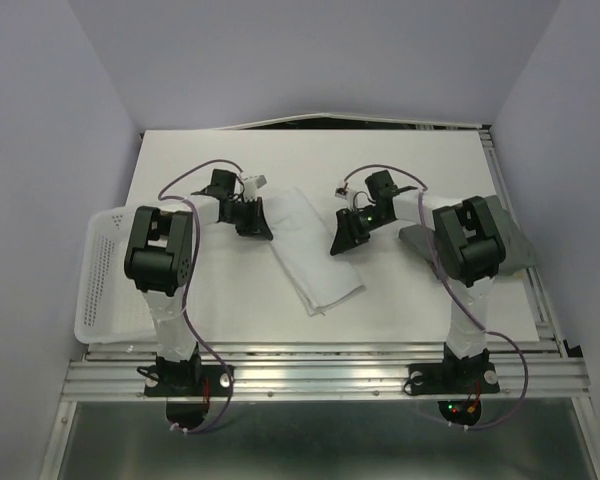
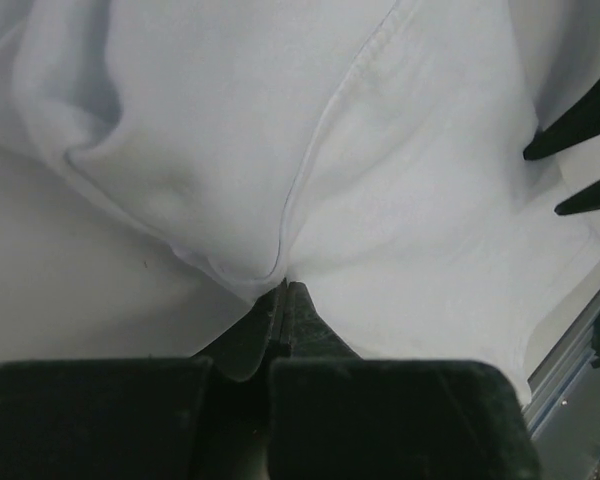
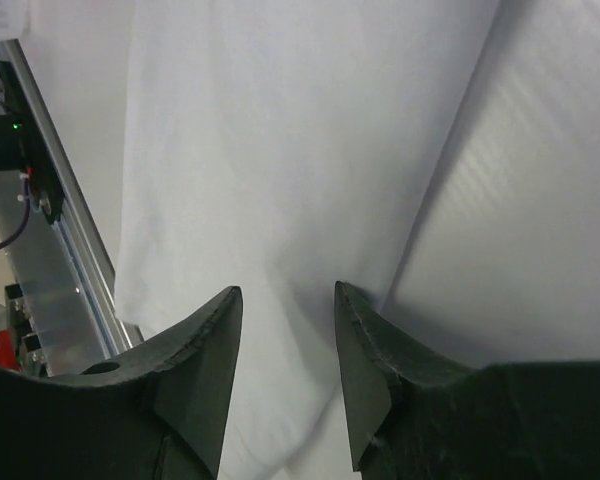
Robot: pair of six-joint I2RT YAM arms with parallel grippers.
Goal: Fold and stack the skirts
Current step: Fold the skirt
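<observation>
The white skirt (image 1: 310,250) lies as a long folded strip in the middle of the table. My left gripper (image 1: 258,228) sits at its left edge, shut on a pinch of the cloth, which puckers at the gripper tips (image 2: 283,285) in the left wrist view of the white skirt (image 2: 280,150). At the strip's right edge is my right gripper (image 1: 340,240). Its jaws stand apart over the white skirt (image 3: 280,150), the right gripper (image 3: 288,295) straddling the cloth's border. A grey skirt (image 1: 520,255) lies at the far right, partly hidden by the right arm.
A white slatted basket (image 1: 105,290) stands at the table's left edge beside the left arm. The aluminium rail (image 1: 320,350) runs along the near edge. Bare white table (image 3: 540,200) lies just right of the white skirt. My right gripper's fingertips (image 2: 580,125) show in the left wrist view.
</observation>
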